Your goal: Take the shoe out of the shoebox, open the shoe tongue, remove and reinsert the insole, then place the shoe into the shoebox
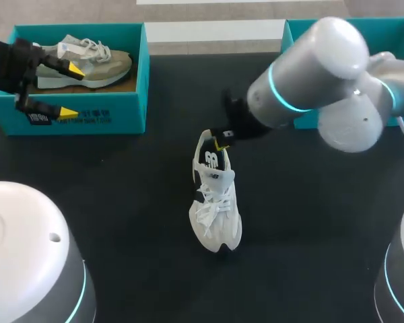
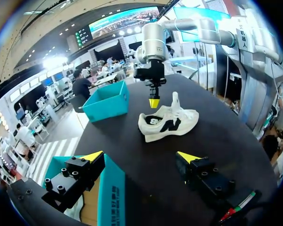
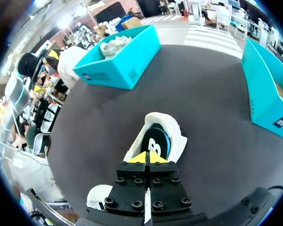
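**White shoe out on the table, right gripper clenched over its heel**

The white shoe [image 1: 215, 202] stands on its sole near the middle of the black table [image 1: 121, 202], outside both boxes. Its long axis runs from the far side toward the robot, with the toe at the robot's side and the heel at the far end, a little off square. The tongue [image 2: 175, 100] stands up from the opening. The dark insole [image 3: 156, 140] lies inside the shoe and shows through the collar.

The right gripper [image 1: 223, 136] hangs directly over the heel opening. Its yellow fingertips [image 3: 140, 158] are pressed together, and nothing shows between them. Whether the tips touch the collar cannot be told.

The left gripper [image 1: 71, 91] is well apart from the white shoe, at the left shoebox [image 1: 121, 111]. Its fingers are spread wide and grasp nothing (one tip is over the box, the other outside its front wall). A beige shoe [image 1: 101, 60] lies in that box, its long axis along the box.

The right shoebox [image 1: 291, 37] sits at the far right of the table, beyond the right arm.
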Tool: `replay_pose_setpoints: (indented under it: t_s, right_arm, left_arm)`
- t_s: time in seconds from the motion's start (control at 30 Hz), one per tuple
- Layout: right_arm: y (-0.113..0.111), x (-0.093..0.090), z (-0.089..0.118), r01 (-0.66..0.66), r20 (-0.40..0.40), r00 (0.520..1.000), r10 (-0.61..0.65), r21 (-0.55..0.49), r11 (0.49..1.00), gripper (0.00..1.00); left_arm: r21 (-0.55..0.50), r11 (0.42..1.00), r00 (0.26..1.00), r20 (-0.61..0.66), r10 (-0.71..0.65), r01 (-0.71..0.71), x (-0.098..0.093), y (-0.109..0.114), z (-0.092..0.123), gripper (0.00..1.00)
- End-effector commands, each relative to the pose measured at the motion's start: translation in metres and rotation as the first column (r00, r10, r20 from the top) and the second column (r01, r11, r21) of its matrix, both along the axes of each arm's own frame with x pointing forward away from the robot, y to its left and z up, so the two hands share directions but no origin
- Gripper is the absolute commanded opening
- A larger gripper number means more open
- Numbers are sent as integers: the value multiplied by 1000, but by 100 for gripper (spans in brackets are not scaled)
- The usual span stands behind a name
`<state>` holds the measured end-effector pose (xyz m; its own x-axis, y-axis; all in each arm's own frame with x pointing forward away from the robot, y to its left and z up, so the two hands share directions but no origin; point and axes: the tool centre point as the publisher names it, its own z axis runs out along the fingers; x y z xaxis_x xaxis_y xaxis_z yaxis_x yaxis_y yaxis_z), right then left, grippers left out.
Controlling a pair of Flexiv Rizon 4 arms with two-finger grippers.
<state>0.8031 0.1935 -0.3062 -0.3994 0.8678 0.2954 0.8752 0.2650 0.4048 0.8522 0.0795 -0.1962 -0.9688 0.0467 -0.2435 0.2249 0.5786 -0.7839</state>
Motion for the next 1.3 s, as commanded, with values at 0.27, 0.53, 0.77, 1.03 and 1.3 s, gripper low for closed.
replay_pose_setpoints:
  t_s: [0.27,0.53,0.77,1.03,1.3]
  right_arm:
    - [25,-6,-21,99,-10,995,-102,-166,981,0]
    - [16,-8,-32,225,6,973,-230,-234,946,0]
    - [13,-11,-33,242,-12,967,-255,-270,932,0]
    - [9,-16,-50,247,-49,961,-273,-294,923,0]
    - [5,-12,-74,217,-80,964,-253,-311,925,0]
  left_arm:
    - [5,1000,1000,-2,1,-1,0,-1,0,100]
    - [5,1000,1000,-2,1,-1,0,-1,0,100]
    - [5,1000,1000,-2,1,-1,0,-1,0,100]
    - [5,1000,1000,-2,1,-1,0,-1,0,100]
    - [5,1000,1000,-2,1,-1,0,-1,0,100]
